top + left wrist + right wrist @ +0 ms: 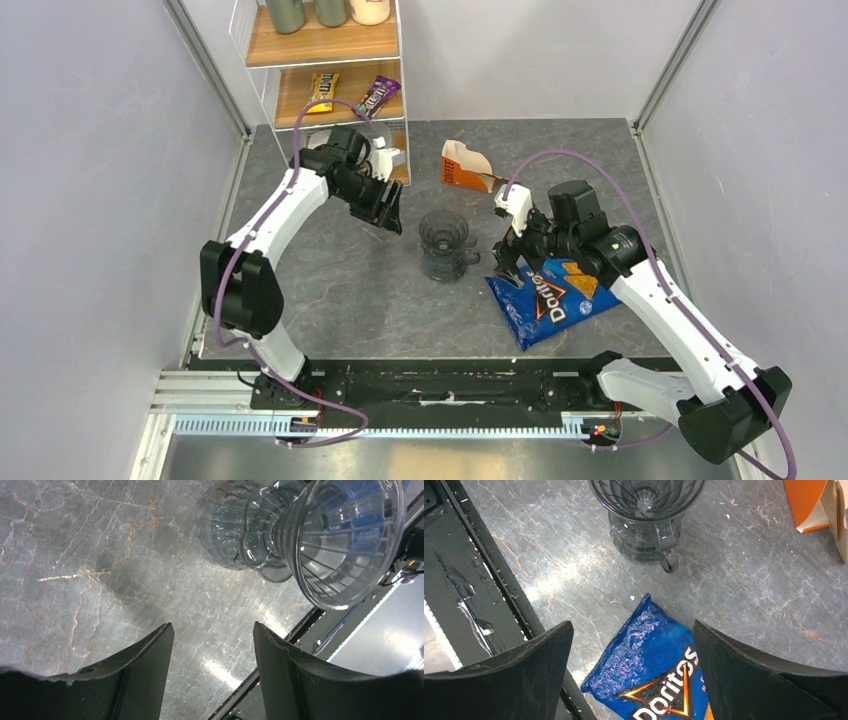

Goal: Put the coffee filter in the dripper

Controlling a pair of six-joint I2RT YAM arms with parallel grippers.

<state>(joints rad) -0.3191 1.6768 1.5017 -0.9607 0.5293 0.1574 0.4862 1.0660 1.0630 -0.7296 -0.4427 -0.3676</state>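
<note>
From above, the dark, smoky, ribbed plastic cone dripper stands upright on a clear glass server on the grey veined stone-look table. It sits between the left gripper and the right gripper, touching neither. Behind it, pale tan paper shows at the open top of an orange-and-white cardboard packet. That may be the coffee filter, but it is too small to tell.

At the left wrist, curved black fingers stand apart over bare table, gripping nothing. The dripper looks almost clear here, its rim cut off.

At the right wrist, the jaws are spread wide and empty above a crinkly blue foil Doritos bag.
</note>
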